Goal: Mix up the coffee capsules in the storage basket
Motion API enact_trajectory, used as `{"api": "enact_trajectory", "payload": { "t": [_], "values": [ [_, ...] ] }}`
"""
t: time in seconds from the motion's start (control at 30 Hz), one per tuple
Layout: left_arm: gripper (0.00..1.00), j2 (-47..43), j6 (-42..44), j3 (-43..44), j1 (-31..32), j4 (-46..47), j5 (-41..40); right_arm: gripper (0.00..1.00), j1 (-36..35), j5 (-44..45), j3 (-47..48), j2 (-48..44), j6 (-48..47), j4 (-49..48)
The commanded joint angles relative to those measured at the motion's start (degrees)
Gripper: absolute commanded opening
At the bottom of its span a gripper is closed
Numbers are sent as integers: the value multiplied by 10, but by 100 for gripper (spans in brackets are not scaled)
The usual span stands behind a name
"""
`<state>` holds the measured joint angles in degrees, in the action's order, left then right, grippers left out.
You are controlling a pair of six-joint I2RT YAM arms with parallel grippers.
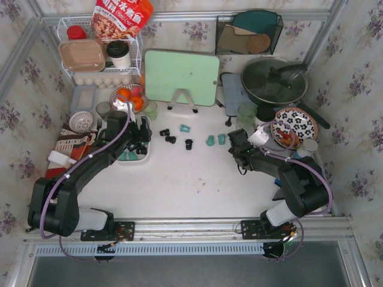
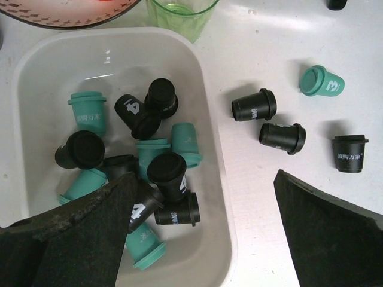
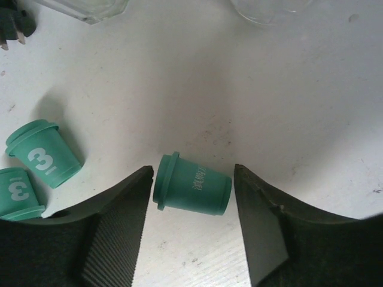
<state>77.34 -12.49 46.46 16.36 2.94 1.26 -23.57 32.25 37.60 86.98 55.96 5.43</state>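
The white storage basket (image 2: 212,119) holds several teal and black coffee capsules (image 2: 164,173); in the top view it (image 1: 142,159) lies under my left gripper (image 1: 141,135). My left gripper (image 2: 203,179) is open and empty, both fingers above the basket. Loose on the table are three black capsules (image 2: 254,105) and a teal one (image 2: 321,81). My right gripper (image 3: 192,178) is open around a teal capsule (image 3: 192,185) lying on its side. Two more teal capsules (image 3: 43,152) lie to its left, also in the top view (image 1: 210,141).
A green cup (image 2: 182,12) and a fruit plate (image 1: 128,98) stand just behind the basket. A green cutting board (image 1: 182,78) stands at the back, with a lidded pan (image 1: 274,81), a patterned plate (image 1: 294,125) and another green cup (image 1: 246,113) on the right.
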Motion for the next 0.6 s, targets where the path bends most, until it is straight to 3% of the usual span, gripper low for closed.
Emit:
{"api": "enact_trajectory", "payload": {
  "t": [0.0, 0.23, 0.57],
  "values": [
    [99, -3, 3, 5, 3, 17, -1, 60, 0, 9, -1, -6, 8, 9],
    [99, 2, 13, 13, 20, 17, 5, 37, -1, -31, -19, -61, -97, -40],
    [99, 32, 54, 63, 99, -18, -16, 29, -21, -244, -138, -252, -421, -291]
  ]
}}
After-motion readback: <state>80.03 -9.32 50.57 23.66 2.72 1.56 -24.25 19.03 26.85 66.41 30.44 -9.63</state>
